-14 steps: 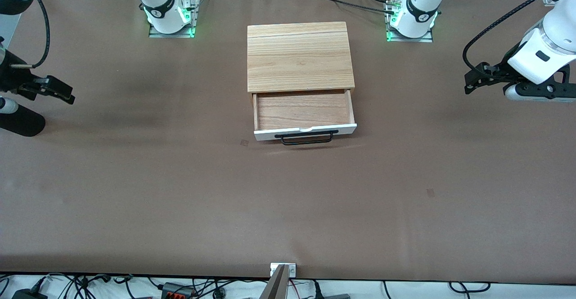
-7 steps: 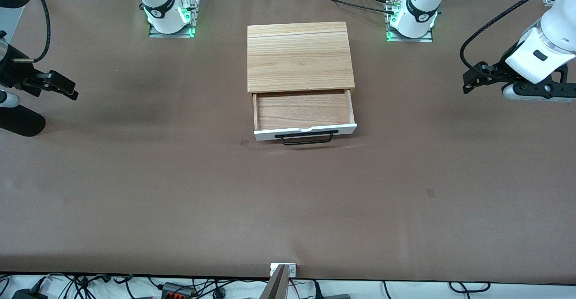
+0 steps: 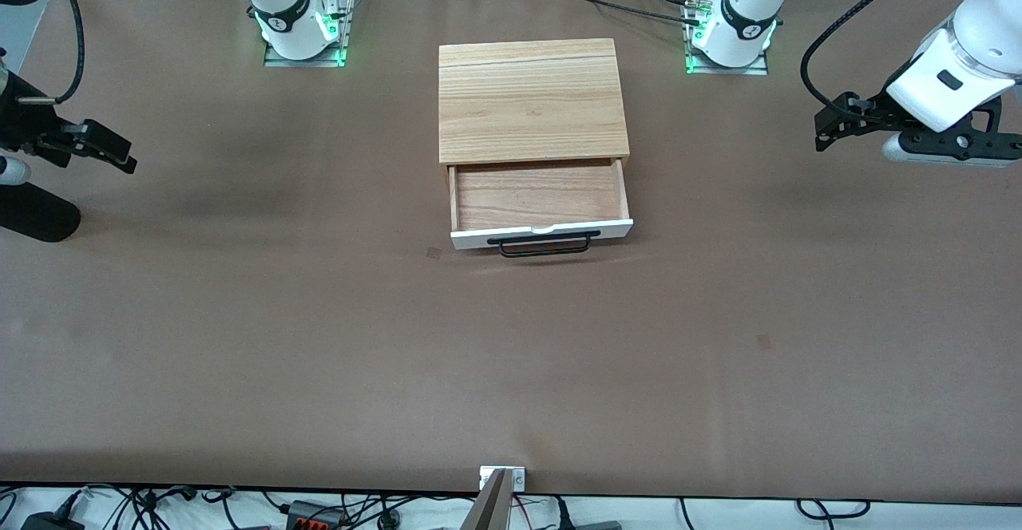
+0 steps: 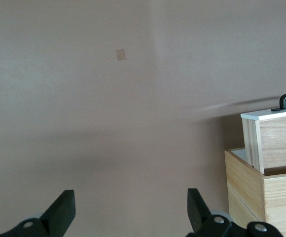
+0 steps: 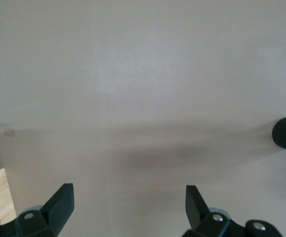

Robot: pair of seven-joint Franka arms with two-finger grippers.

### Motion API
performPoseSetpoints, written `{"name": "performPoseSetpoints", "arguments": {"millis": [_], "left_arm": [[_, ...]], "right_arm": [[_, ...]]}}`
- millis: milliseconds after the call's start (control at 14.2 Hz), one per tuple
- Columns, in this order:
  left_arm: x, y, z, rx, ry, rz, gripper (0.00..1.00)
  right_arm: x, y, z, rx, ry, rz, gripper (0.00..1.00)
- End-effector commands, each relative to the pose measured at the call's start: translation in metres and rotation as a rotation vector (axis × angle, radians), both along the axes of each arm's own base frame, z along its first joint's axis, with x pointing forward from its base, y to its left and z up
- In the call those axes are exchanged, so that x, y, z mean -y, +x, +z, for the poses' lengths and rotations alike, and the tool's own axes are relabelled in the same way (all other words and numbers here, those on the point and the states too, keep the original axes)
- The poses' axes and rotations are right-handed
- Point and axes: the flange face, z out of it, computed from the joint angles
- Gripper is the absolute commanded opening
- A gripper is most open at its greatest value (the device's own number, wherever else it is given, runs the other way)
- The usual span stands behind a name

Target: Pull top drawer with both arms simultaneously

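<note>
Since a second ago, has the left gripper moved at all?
Yes. The left gripper, open, has drifted up the front view toward the left arm's base, judged against the wooden box.

Top drawer (image 3: 539, 203): pulled well out of the light wooden box (image 3: 531, 99), toward the front camera, at 6 o'clock from the box. White front panel (image 3: 543, 233), small notch in its top edge, long black bar handle (image 3: 544, 246) standing off the panel. Interior reddish-brown wood, bare. Drawer sits level and square to the box.

Arms: white, jointed, both lifted over the table, well apart from the drawer. Left gripper (image 3: 822, 129) at 3 o'clock from the box, over the table's left-arm end, fingers (image 4: 61, 212) spread wide, nothing between them. Right gripper (image 3: 120, 155) at 9 o'clock, over the right-arm end, fingers (image 5: 61, 202) likewise spread, holding nothing.
</note>
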Motion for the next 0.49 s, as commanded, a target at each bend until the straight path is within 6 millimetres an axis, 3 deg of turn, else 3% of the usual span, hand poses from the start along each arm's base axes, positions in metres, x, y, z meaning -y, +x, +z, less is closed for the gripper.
{"name": "performPoseSetpoints", "arguments": {"millis": [0,422], "left_arm": [[-0.0044,0.0024,0.0045,-0.004,0.016,0.016,1.0],[-0.0082,0.0074,-0.0024,-0.022,0.006,0.024,1.0]], "right_arm": [[-0.0033,-0.0144,0.0084,0.006,0.011,0.017,1.0],[0.0057,-0.0155,0.0075,0.007,0.011,0.139,1.0]]}}
